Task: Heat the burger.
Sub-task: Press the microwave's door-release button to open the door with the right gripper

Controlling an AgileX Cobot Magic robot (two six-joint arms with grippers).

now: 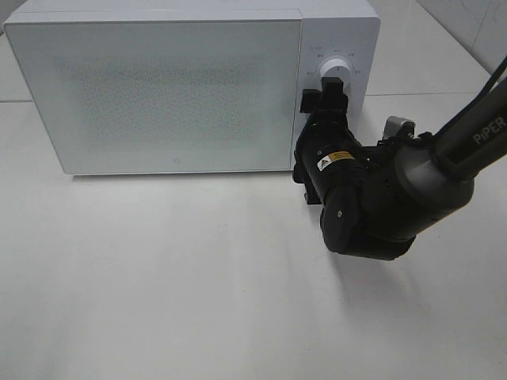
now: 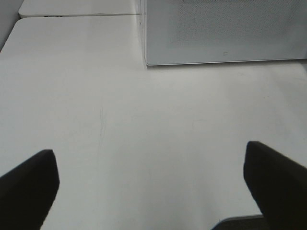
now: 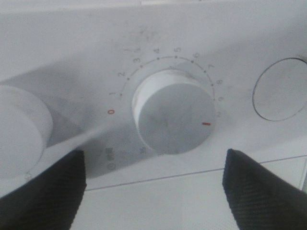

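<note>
The right gripper (image 3: 153, 165) faces the control panel of a white microwave (image 1: 158, 87). Its jaws stand spread, one black ribbed finger (image 3: 48, 191) on either side of the timer dial (image 3: 172, 117) and both clear of it. The dial sits between the jaws and just ahead of them. A printed scale arcs round it: a red 0 (image 3: 111, 112), then grey figures 1 to 9. The red pointer mark (image 3: 206, 124) on the dial's face lies just past the 9. Small grey print beside the dial is too blurred to read. Outside the jaws on one side is a second white knob (image 3: 19, 129), on the other a round button (image 3: 280, 88).

The right arm carries the word "PiPER" (image 1: 485, 131) and a yellow warning sticker (image 1: 336, 157).

The left gripper (image 2: 153, 184) hangs over the bare white bench (image 2: 144, 120), jaws spread wide with nothing between them, the microwave's shut door well ahead.

The burger shows in no view; the door panel is opaque.
</note>
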